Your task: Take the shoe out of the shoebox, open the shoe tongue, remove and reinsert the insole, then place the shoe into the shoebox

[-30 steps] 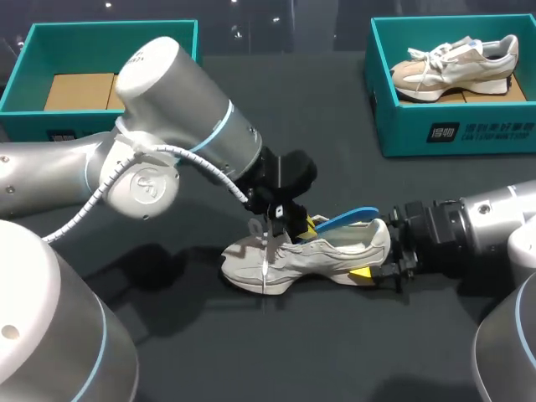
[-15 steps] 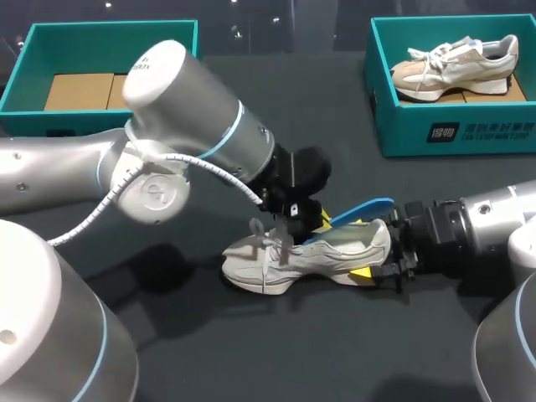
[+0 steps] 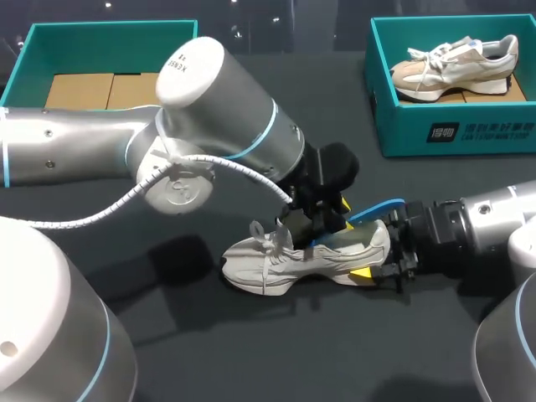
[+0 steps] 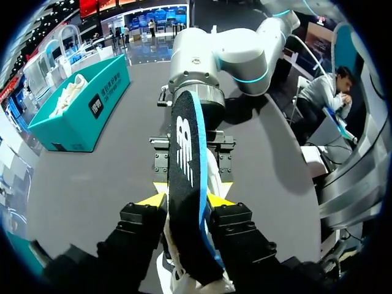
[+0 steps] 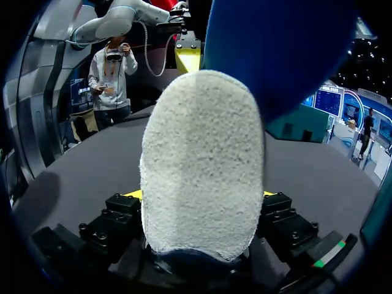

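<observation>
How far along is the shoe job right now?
Done: the shoe is out on the table, its heel clamped by the right gripper. In hand: the left gripper pinches the blue insole, which sticks partway out of the shoe. Left: seat the insole fully, then place the shoe in the shoebox holding no shoe.

Light falls from overhead, even and moderately bright. The dark worktop (image 3: pixel 276 352) is matte with a faint sheen. A soft shadow lies beside the grey shoe (image 3: pixel 276 264), beneath the left arm (image 3: pixel 226 109), whose casing carries broad white highlights. In the right wrist view, the insole (image 5: pixel 282 49) is shaded.
</observation>
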`<state>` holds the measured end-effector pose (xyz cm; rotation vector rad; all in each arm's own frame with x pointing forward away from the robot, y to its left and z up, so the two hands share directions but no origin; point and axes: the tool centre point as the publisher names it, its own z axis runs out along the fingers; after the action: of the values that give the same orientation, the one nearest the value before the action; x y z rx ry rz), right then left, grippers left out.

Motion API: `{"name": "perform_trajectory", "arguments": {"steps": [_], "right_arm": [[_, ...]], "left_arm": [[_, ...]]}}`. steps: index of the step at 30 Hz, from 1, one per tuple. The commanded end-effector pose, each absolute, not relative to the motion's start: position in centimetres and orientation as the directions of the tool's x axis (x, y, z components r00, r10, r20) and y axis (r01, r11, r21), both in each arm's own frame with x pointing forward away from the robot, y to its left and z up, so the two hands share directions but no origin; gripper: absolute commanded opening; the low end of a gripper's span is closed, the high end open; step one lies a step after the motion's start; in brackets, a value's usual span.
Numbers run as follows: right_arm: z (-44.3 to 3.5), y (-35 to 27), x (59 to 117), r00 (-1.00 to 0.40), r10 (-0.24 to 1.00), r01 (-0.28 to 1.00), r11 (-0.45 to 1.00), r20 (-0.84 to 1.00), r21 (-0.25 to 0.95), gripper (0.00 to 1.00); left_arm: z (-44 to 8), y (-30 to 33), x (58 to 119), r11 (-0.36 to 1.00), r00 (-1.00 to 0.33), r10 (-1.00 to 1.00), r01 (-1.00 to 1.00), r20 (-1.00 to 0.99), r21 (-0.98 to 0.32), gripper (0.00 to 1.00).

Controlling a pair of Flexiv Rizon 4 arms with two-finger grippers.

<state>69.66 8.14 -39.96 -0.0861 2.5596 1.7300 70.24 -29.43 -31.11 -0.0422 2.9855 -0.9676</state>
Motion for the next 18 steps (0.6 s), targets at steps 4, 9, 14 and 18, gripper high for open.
{"name": "perform_trajectory", "arguments": {"steps": [4,9,14,18], "right_arm": [[-39.8,8.3,69.5,-0.997,-0.016,-0.074,0.376,-0.073,0.924,0.0],[-39.8,8.3,69.5,-0.997,-0.016,-0.074,0.376,-0.073,0.924,0.0],[-39.8,8.3,69.5,-0.997,-0.016,-0.074,0.376,-0.073,0.924,0.0],[-39.8,8.3,69.5,-0.997,-0.016,-0.074,0.376,-0.073,0.924,0.0]], "left_arm": [[-31.5,-29.0,69.9,0.78,-0.998,-0.059,-0.035,-0.017,-0.625,0.48],[-32.0,-29.5,70.1,0.765,-0.999,-0.053,-0.032,-0.013,-0.643,0.47],[-32.3,-30.6,69.9,0.759,-0.998,-0.059,-0.023,-0.034,-0.65,0.46],[-32.7,-31.4,69.9,0.759,-0.996,-0.074,-0.02,-0.056,-0.65,0.43]]}}
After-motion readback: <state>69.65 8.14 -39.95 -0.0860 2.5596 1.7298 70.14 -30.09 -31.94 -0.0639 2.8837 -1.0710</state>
